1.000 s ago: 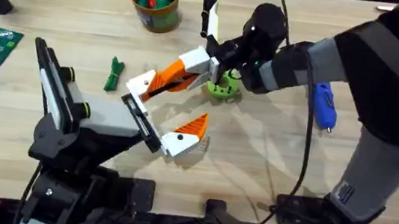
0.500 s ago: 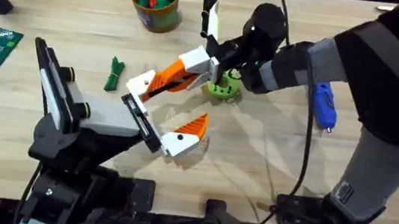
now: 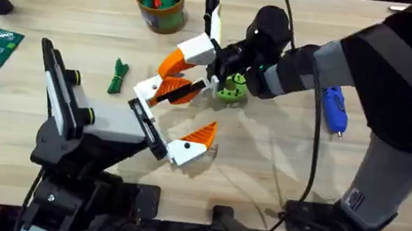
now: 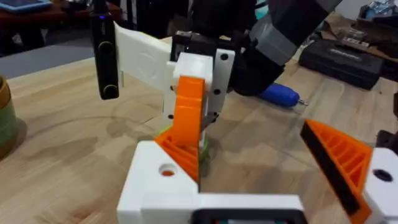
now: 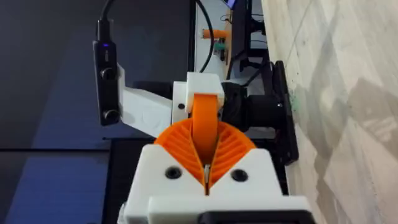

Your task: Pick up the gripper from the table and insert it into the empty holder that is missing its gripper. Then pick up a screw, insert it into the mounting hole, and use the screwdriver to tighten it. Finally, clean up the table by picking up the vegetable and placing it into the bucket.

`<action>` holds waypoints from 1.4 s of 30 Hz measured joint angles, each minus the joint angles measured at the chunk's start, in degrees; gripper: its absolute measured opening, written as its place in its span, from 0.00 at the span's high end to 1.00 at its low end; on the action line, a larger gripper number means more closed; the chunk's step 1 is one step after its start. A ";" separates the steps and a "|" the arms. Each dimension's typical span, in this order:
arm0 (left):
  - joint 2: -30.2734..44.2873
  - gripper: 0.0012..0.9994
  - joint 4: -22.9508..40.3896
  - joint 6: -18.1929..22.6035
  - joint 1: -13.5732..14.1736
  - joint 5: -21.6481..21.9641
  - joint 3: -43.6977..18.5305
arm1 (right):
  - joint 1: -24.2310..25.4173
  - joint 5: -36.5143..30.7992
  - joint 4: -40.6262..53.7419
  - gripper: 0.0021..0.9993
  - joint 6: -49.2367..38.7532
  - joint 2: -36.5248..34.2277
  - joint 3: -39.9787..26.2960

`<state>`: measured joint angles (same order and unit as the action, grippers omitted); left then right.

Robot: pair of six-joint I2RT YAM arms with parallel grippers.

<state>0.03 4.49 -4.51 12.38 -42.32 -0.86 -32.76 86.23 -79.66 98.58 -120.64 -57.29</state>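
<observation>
On the wooden counter [image 3: 277, 178], mid-frame, the right gripper [image 3: 178, 70] let go of the orange finger [image 3: 178, 90]; it needed squaring with the holder [image 3: 145, 89] on the wide-spread left gripper [image 3: 171, 115].

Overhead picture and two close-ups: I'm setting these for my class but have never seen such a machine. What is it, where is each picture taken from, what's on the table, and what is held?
Two robot arms work at a wooden table. One camera looks down from above; the other two sit on the arms' wrists. Each arm ends in a two-fingered end effector. The right end effector has let go of a long orange gripper at the white holder of the open left end effector. On the table are a yellow bucket, a green vegetable, a blue screwdriver and a green disc.
</observation>
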 joint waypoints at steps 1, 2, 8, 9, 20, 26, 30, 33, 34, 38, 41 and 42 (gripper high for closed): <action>0.01 0.01 0.01 0.00 0.00 -0.03 0.00 | -0.01 -0.01 0.05 0.01 0.01 0.00 0.01; 0.01 0.01 0.02 0.00 0.00 -0.08 0.00 | -0.01 -0.01 0.03 0.01 0.00 0.00 0.00; 0.01 0.01 0.01 0.00 0.00 -0.12 0.00 | -0.01 -0.01 0.01 0.01 0.01 0.00 -0.01; 0.01 0.01 0.02 0.00 0.00 -0.12 0.00 | -0.01 -0.01 0.02 0.01 0.01 0.00 -0.01; 0.02 0.01 0.01 0.01 0.00 -0.12 0.00 | 1.79 -0.54 21.74 0.01 -15.22 4.97 -0.08; 0.02 0.01 0.02 0.05 0.00 -0.14 0.00 | 6.08 -1.20 50.97 0.01 -39.29 15.95 -2.53; 0.01 0.01 0.02 0.12 0.00 -0.14 0.00 | 10.48 -4.22 67.33 0.01 -54.45 21.00 -4.87; 0.02 0.01 0.02 0.20 0.00 -0.14 0.00 | 13.70 -8.68 80.24 0.01 -64.62 24.22 -6.98; 0.02 0.01 0.02 0.20 0.00 -0.14 0.00 | 14.60 -10.45 84.40 0.01 -67.72 25.21 -7.88; 0.00 0.01 0.02 0.22 0.00 -0.15 0.00 | 16.89 -20.59 103.49 0.01 -79.81 28.92 -13.58; 0.01 0.01 0.02 0.22 0.00 -0.14 0.00 | 17.37 -30.12 117.50 0.01 -87.82 30.99 -19.96; 0.01 0.01 0.02 0.21 0.00 -0.14 0.00 | 17.38 -32.90 121.46 0.01 -90.26 31.37 -22.21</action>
<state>0.04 4.51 -4.30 12.38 -42.46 -0.86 -15.38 53.32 41.80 8.31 -89.27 -79.49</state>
